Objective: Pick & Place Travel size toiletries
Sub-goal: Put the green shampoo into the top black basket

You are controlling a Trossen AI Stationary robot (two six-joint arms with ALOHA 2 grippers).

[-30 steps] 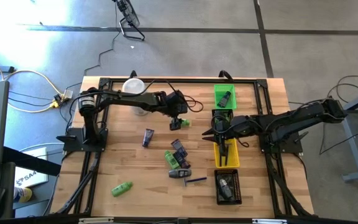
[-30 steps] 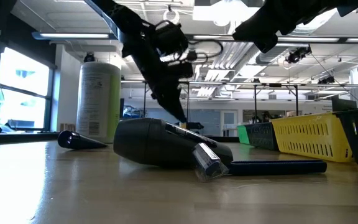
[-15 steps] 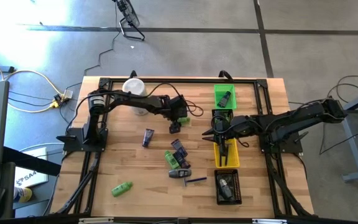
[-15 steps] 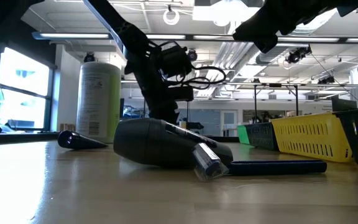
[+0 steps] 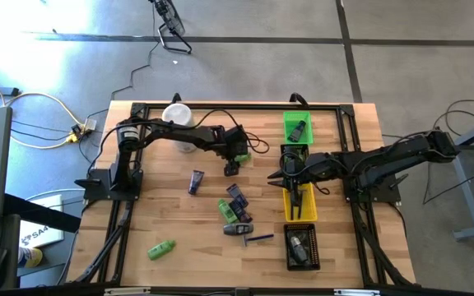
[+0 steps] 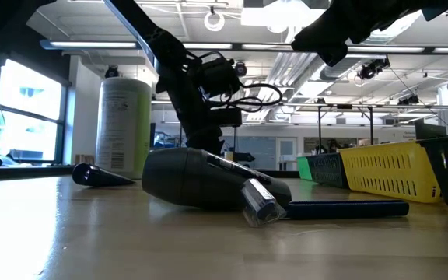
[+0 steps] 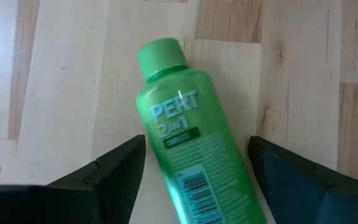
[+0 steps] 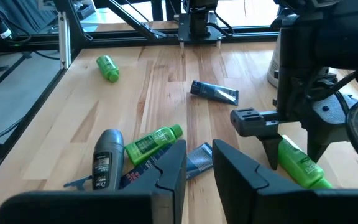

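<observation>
Bright green mini bottle (image 7: 191,143) lay flat on the wooden table (image 5: 163,214), cap pointing away from the left tool (image 5: 232,167), white "PERT 2 in 1" lettering and a barcode on the label (glossy plastic, cap same green). Left tool's fingers (image 7: 104,174) spread wide, one each side of it, not touching. Right tool (image 5: 280,175) hung above the yellow bin (image 5: 299,204), fingers nearly pressed together, holding nothing. Other green bottles, tubes and a grey stick (image 8: 107,160) lay scattered mid-table.
</observation>
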